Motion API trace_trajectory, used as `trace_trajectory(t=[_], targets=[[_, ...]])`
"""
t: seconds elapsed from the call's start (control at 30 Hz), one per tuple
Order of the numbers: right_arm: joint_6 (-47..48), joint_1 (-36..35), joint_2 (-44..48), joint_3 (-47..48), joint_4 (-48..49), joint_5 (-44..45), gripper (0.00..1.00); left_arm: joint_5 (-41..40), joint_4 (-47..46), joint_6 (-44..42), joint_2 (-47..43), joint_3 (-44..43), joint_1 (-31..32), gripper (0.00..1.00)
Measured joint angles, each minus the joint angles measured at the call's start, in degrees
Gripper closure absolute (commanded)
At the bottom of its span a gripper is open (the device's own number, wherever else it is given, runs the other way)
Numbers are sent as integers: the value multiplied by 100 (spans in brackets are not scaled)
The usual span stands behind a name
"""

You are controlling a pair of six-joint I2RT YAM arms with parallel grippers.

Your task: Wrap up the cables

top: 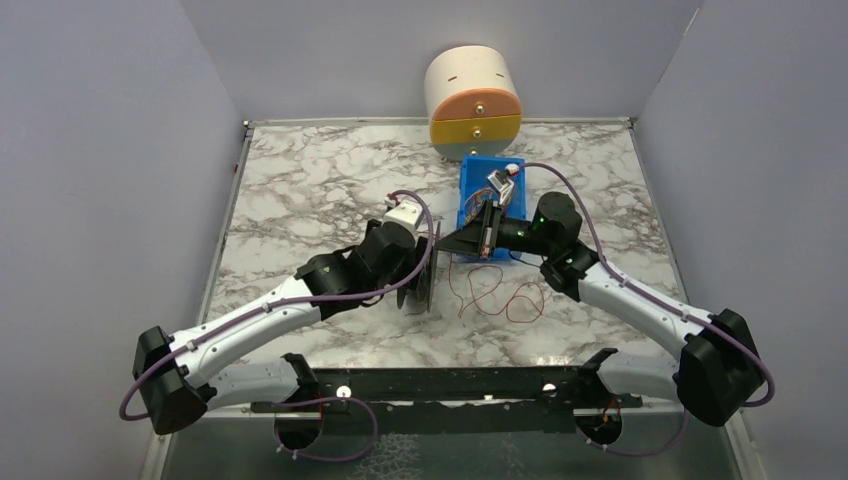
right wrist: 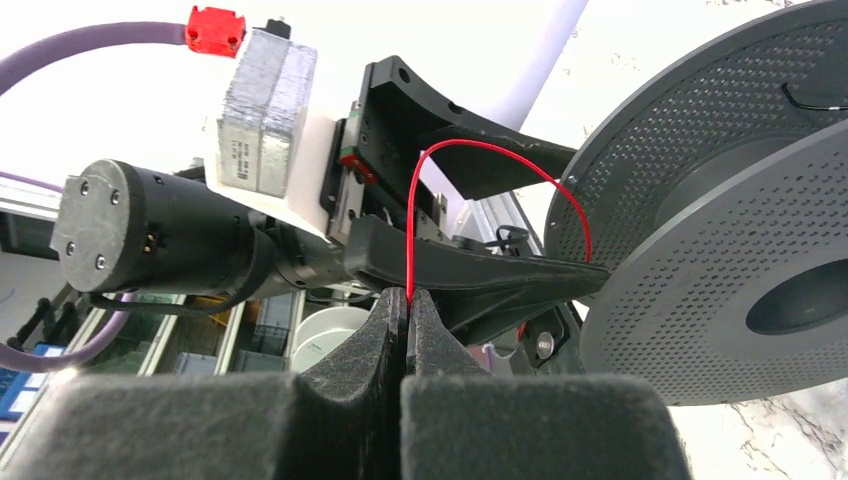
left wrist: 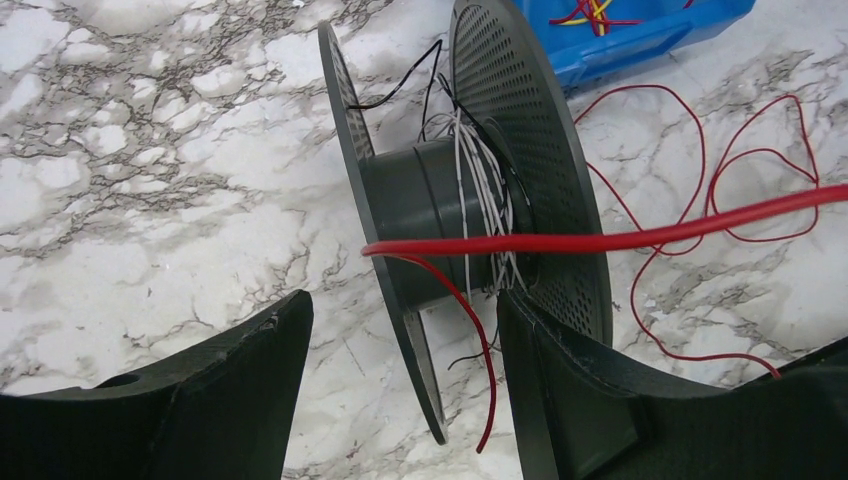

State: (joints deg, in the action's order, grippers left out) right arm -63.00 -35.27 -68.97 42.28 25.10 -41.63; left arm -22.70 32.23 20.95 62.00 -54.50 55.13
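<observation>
A black perforated spool [top: 425,272] stands on edge on the marble table. White and black wires [left wrist: 485,190] are wound on its hub [left wrist: 420,200]. The thin red cable [left wrist: 600,241] arcs loosely over the spool, one end hanging down between the flanges. Its slack lies in loose loops [top: 495,295] on the table to the right. My left gripper [left wrist: 402,300] is open, its fingers standing either side of the spool's near flange. My right gripper [right wrist: 407,298] is shut on the red cable [right wrist: 470,150], which arcs from it over to the spool [right wrist: 720,230]. The right gripper [top: 450,243] sits just right of the spool.
A blue bin [top: 470,190] with coloured wires and small parts stands behind the right gripper, its corner near the spool [left wrist: 650,45]. A cream, orange and yellow round container [top: 472,100] sits at the back wall. Grey walls close in both sides.
</observation>
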Motion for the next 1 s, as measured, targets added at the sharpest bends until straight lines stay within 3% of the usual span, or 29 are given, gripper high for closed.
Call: trace_trajectory(t=[0.37,0.77,1.0], targets=[[-192,-4,-85,-42,317,-2,99,-179,-111,-94,245,0,0,36],[-302,-4,-225,-175,459,-2,99,-205,-131,-166,485,0,0,52],[-345,-4,-229,-208,533,-2,99,-208,-131,-188,549,2,0,67]])
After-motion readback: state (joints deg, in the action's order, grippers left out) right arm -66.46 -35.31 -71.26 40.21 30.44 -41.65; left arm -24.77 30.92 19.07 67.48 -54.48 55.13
